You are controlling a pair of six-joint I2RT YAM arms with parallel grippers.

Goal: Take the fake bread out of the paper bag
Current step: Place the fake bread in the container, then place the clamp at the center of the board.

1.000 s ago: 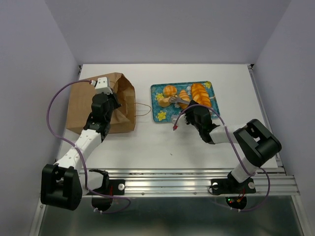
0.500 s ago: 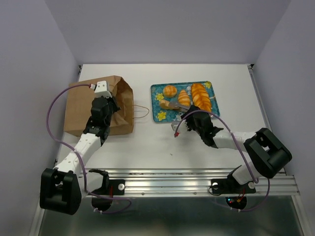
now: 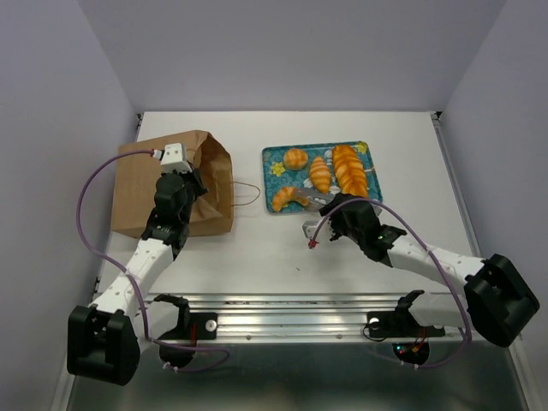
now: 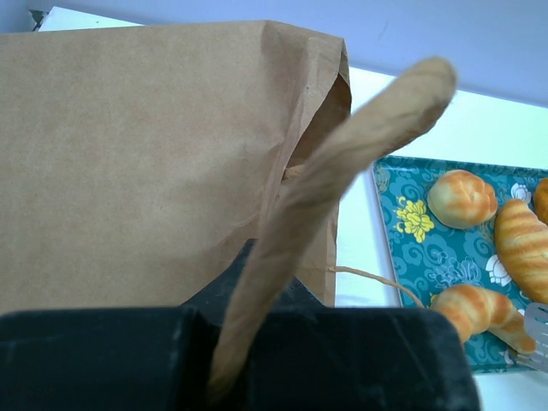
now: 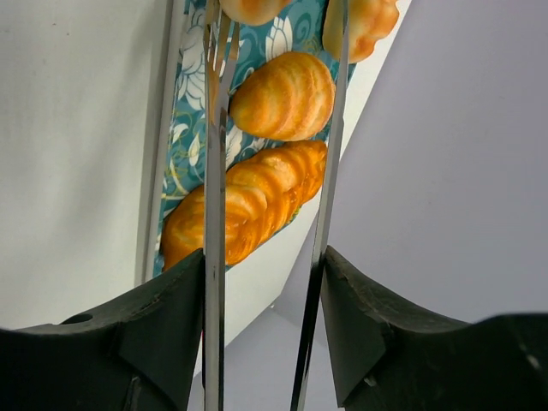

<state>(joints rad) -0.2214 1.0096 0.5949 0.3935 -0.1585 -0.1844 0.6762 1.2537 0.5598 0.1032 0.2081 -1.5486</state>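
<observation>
Bread (image 3: 320, 173) is seen wholly outside the bag (image 3: 137, 188). On the tray (image 3: 272, 184) lie the bun (image 3: 295, 158), the croissant (image 3: 291, 197), the small loaf (image 5: 282, 94) and the long loaf (image 5: 248, 205). With all four pieces laid out, the task is judged done or nearly so.

The bag lies flat on the table (image 3: 257, 248) with its mouth turned toward the tray, and the left gripper (image 3: 182, 171) is set over it near that mouth. It is probably placed there to keep the bag steady and its opening reachable. The right gripper (image 3: 324, 200) is held at the tray's near edge, just beside the croissant, with its fingers spread and nothing between them. That fits a piece having been released.

From above, the whole layout is given, but both grippers are too small there for their fingers to be read. Only in the right wrist view are the two thin fingers shown parallel and apart, with the two loaves visible through the gap. Only in the left wrist view is a cord (image 4: 342, 163) shown rising from between the black finger bases. The fingertips are hidden there, but the cord is pinched. The bag's inside is shown only in part.
</observation>
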